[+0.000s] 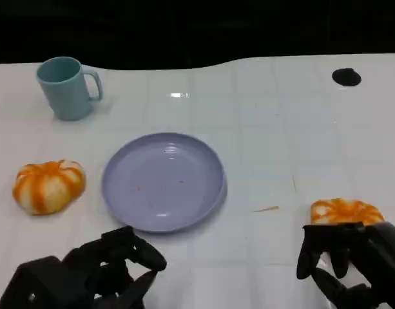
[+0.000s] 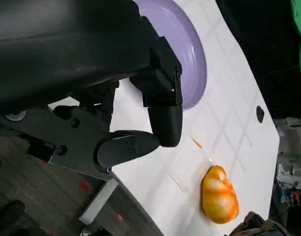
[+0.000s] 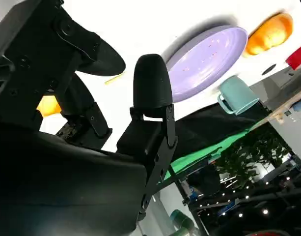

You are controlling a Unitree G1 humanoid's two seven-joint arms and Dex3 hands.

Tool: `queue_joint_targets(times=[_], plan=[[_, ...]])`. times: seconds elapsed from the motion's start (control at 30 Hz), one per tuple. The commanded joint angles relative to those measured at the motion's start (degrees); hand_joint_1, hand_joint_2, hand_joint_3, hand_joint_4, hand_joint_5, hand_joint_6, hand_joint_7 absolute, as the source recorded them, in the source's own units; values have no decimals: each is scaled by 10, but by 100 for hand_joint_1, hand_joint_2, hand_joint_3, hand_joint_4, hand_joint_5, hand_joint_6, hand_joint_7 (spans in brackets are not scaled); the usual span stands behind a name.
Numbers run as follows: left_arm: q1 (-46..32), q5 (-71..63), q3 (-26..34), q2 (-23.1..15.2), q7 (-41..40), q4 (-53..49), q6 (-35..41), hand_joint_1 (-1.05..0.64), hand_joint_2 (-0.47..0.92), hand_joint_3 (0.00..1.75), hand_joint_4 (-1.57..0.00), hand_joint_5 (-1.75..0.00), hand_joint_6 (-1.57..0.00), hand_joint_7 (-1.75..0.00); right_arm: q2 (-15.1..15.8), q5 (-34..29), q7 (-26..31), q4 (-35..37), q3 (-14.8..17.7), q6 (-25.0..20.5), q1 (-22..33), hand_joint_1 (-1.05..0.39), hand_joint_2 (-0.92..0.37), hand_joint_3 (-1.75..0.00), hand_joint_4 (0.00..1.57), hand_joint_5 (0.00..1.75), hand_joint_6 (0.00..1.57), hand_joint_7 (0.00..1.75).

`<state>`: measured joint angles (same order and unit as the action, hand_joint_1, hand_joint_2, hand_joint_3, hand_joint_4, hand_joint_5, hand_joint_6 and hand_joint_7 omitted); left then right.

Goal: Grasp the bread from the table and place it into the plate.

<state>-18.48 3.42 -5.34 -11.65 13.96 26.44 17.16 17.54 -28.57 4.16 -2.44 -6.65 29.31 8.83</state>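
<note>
Right hand (image 1: 352, 261): fingers nearly closed, grasping nothing, just behind the near bread (image 1: 346, 211)
Left hand (image 1: 104, 270): released, hovering near the plate (image 1: 163, 181)
Other bread (image 1: 49, 185): on tabletop (image 1: 281, 129), left of plate
Mug (image 1: 67, 87): far left

white tabletop (image 1: 281, 129) | lavender plate (image 1: 163, 181) at centre, bare | orange-glazed bread (image 1: 48, 186) left of plate, apart | second bread (image 1: 346, 211) well right of plate, right hand (image 1: 352, 261) at its near edge, fingers (image 1: 323, 248) curled down | left hand (image 1: 97, 273) just near side of plate, holding nothing | teal mug (image 1: 67, 87) beyond plate, to its left
</note>
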Motion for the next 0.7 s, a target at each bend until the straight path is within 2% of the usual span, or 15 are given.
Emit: queue_joint_targets(times=[0.03,0.27,0.4,0.53,0.63,0.7], plan=[[-5,5,5,-5,3,6,1,-26,80,66,-66,-175,-62,-130,6,18,-3,0,6,3,2,-7,-12,-145,96,174,93,126],[-6,7,7,-5,4,6,0,-26,80,65,-66,-175,-62,-131,5,30,-15,-16,8,-13,8,-7,-13,-144,94,174,92,117],[-6,6,7,-6,4,6,-1,-26,80,66,-66,-175,-62,-131,3,30,-20,-35,12,-28,12,-6,-18,-127,88,168,95,93],[-7,4,7,-7,5,4,-5,-25,80,66,-66,-175,-62,-130,11,-9,-13,-63,18,-45,13,-15,-22,-114,87,139,95,79],[-8,7,8,-7,6,6,-3,-26,80,66,-65,-175,-61,-130,19,-54,-21,-99,23,-76,17,-25,-33,-92,81,123,91,66],[-9,9,9,-6,6,8,1,-26,80,66,-66,-175,-61,-130,26,-89,-31,-126,25,-103,21,-32,-47,-67,76,109,89,53]])
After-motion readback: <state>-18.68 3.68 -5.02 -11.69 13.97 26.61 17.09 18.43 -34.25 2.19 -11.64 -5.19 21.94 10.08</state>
